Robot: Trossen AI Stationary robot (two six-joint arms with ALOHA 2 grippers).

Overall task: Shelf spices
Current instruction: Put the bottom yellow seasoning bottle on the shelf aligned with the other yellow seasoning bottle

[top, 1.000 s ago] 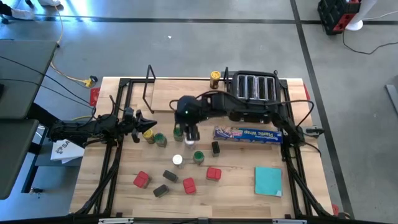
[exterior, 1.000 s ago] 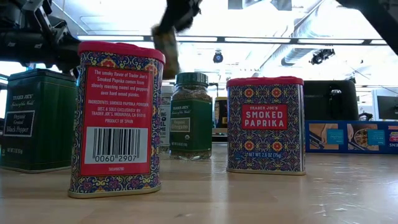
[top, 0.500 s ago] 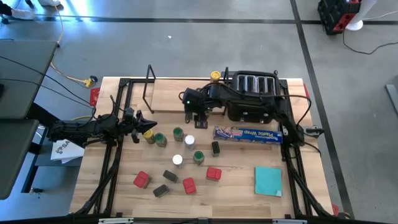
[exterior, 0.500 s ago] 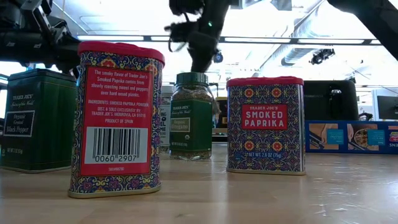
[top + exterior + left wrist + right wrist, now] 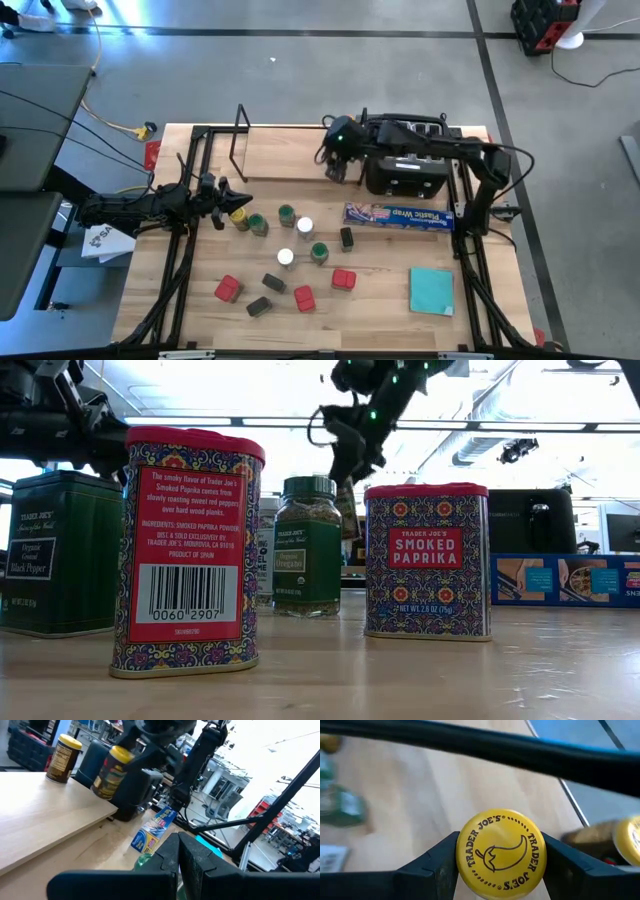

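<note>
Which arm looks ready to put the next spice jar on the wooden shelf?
The right one. Its pincer already grips a yellow-lidded jar and hangs over the shelf, beside another jar standing there. The left pincer is shut and empty at the table's left side.

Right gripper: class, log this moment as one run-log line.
right gripper: shut on yellow-lid jar | over shelf | left gripper: shut, waiting
</note>
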